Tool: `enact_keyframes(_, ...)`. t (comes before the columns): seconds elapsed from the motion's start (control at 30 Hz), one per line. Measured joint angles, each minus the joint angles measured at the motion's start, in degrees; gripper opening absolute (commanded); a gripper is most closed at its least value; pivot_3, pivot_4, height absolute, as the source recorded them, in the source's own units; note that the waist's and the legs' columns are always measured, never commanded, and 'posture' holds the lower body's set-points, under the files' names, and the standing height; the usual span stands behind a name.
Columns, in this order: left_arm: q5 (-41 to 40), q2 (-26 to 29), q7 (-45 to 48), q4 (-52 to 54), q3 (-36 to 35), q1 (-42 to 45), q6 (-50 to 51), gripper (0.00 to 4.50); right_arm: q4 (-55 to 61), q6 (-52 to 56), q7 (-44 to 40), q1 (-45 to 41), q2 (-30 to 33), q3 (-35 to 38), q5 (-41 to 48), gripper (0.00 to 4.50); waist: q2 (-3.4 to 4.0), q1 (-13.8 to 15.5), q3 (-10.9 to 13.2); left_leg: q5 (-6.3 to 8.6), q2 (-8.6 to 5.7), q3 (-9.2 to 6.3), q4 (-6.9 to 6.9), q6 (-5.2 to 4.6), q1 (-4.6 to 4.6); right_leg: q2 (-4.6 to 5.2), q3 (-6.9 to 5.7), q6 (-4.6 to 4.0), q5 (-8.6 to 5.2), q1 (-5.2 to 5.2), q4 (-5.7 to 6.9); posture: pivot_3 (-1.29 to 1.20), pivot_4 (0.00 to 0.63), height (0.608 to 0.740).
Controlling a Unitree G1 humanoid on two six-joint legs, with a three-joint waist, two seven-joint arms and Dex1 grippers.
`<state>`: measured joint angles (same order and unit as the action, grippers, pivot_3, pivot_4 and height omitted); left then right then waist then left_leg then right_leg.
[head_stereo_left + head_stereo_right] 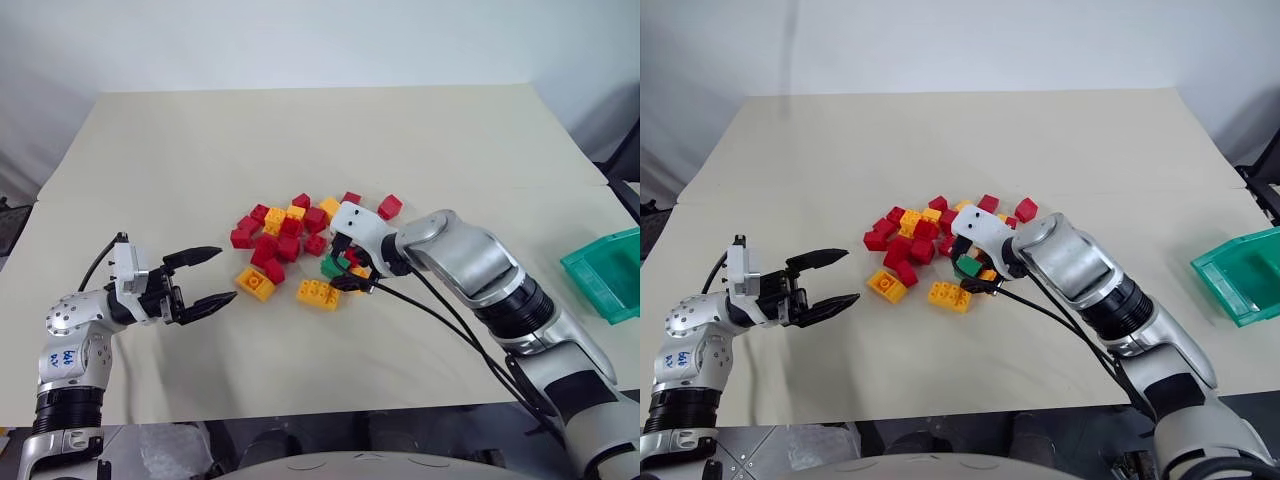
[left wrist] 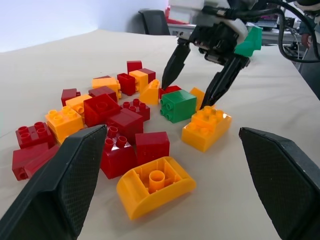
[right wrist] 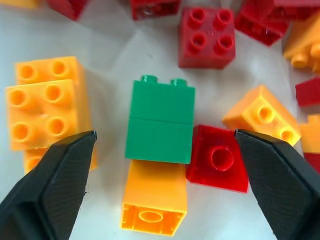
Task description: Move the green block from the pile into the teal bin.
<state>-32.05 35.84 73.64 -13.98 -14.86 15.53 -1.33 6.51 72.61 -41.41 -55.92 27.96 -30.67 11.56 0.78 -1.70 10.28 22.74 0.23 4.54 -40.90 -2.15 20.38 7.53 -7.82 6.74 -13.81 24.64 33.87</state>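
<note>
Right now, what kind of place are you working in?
Probably an office or lab test bench: a paper-covered table against a plain wall, toy bricks with a teal bin, and an office chair behind.

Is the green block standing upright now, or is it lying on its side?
On its side. In the right wrist view the green block shows its studs along one edge, pointing sideways across the table.
</note>
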Motion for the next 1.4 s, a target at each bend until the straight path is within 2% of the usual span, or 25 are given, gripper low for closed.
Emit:
enact_keyframes(0.37, 0.0, -0.2, -0.1, 0.2, 0.2, -0.2, -0.3, 4.50, -4.4, -2.4, 0.9, -1.6, -4.1, -0.1, -0.8, 4.44, 0.00, -0.2, 0.0, 0.00, 0.03, 0.02, 0.00, 0.00, -0.01, -0.04, 0.00, 0.00, 0.00, 0.00, 0.01, 0.00, 0.150, 0.740)
enact_keyframes(0.83, 0.0, -0.3, -0.4, 1.5, 0.2, -1.2, -0.2, 4.50, 4.2, -2.9, -1.7, 1.1, 1.1, -0.4, -0.2, 4.44, 0.01, 0.0, 0.0, 0.00, 0.01, 0.00, 0.01, 0.00, 0.02, -0.02, 0.00, 0.00, 0.00, 0.01, -0.01, 0.00, 0.150, 0.740)
enact_keyframes(1.4, 0.0, -1.1, -0.3, 1.8, 0.4, -0.7, -0.2, 4.50, -1.6, -7.6, -2.1, -0.1, -2.7, -4.2, -2.5, 4.44, 0.01, 0.0, 0.0, 0.00, 0.00, -0.01, 0.00, 0.00, 0.01, -0.02, -0.01, 0.00, 0.00, 0.01, 0.00, 0.00, 0.150, 0.740)
